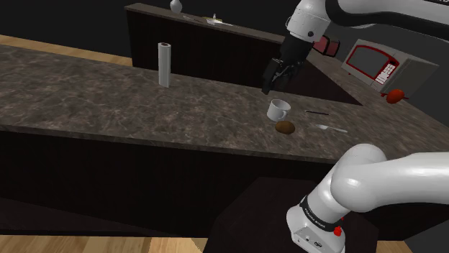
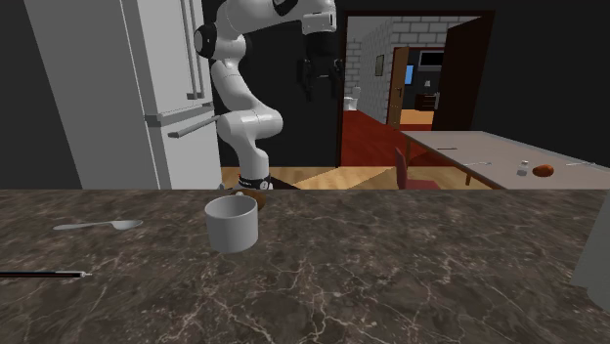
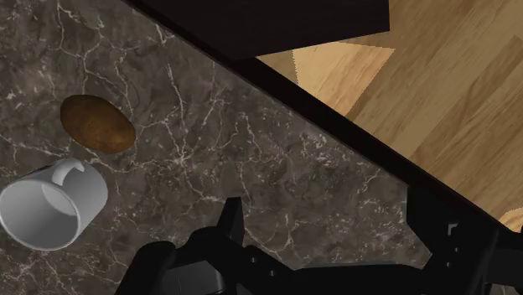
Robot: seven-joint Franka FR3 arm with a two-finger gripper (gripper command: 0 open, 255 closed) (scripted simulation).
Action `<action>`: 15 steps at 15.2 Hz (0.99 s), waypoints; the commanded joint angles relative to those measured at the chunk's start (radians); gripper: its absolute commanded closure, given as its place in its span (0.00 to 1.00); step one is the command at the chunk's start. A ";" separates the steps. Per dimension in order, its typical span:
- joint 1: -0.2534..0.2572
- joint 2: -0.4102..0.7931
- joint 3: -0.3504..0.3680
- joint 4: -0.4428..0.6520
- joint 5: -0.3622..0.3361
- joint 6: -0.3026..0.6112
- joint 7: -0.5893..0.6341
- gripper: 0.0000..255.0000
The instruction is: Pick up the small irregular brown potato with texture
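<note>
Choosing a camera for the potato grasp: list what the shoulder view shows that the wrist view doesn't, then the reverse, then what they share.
Shoulder view adds: the white arm, an upright paper towel roll, a spoon and a microwave. Wrist view adds: the bare strip of counter separating the potato from the mug, and the gripper with its fingers standing apart. Shared: brown potato, white mug, dark marbled counter, black gripper, wooden floor.
</note>
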 commanded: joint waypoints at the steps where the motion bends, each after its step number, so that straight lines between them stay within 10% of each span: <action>1: 0.000 0.000 0.000 0.000 0.000 0.000 0.000 0.00; 15: -0.059 -0.130 -0.306 -0.354 -0.252 0.243 -0.466 0.00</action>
